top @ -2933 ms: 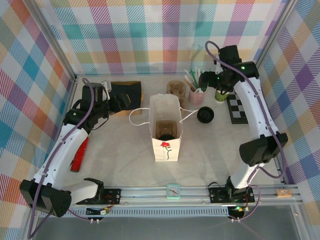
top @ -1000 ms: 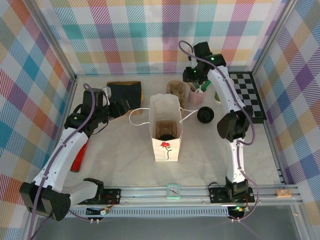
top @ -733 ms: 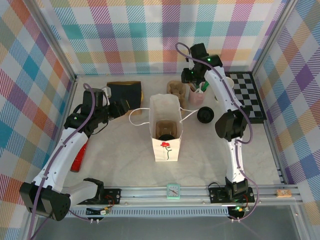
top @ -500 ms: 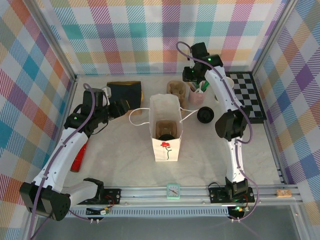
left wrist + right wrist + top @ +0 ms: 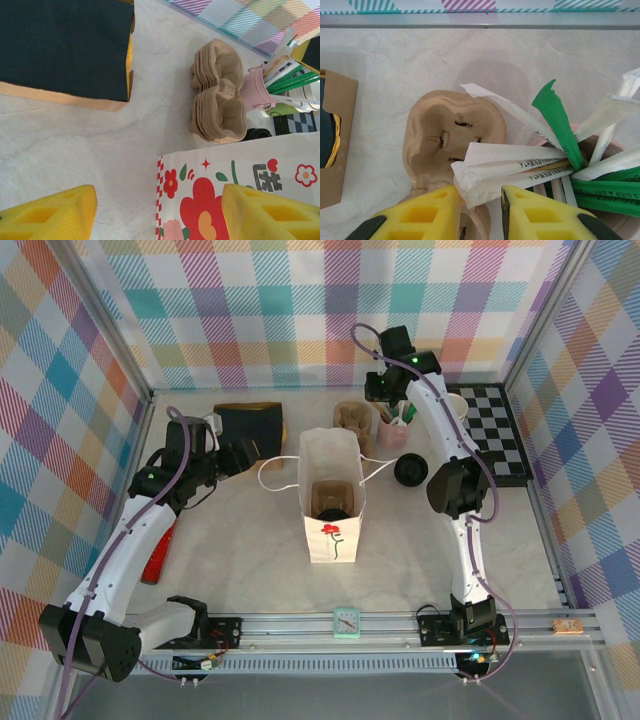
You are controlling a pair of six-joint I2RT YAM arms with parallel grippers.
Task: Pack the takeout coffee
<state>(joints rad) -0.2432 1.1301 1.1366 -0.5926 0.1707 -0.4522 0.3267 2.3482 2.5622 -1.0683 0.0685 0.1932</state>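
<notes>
The takeout coffee (image 5: 410,470) shows its black lid on the table, right of the white flower-printed bag (image 5: 333,495) and apart from both grippers. My right gripper (image 5: 390,405) hangs over the pink cup of straws (image 5: 392,432). In the right wrist view its jaws (image 5: 479,195) are closing around the ends of white wrapped straws (image 5: 485,172). My left gripper (image 5: 245,452) stands open left of the bag. Its yellow fingers (image 5: 50,212) frame the bag's printed side (image 5: 200,190), holding nothing. Inside the bag a dark round thing rests on a brown carrier (image 5: 332,502).
A stack of brown pulp carriers (image 5: 352,418) sits just left of the straw cup. A lidless green-and-cream cup (image 5: 282,107) stands right of the straw cup. A dark box (image 5: 248,422) lies at the back left, a checkered board (image 5: 495,430) at the right, a red object (image 5: 158,550) near the left arm.
My right arm swung left from the green cup to above the straw cup, and its jaws narrowed around the straw ends. The left arm and bag stayed put.
</notes>
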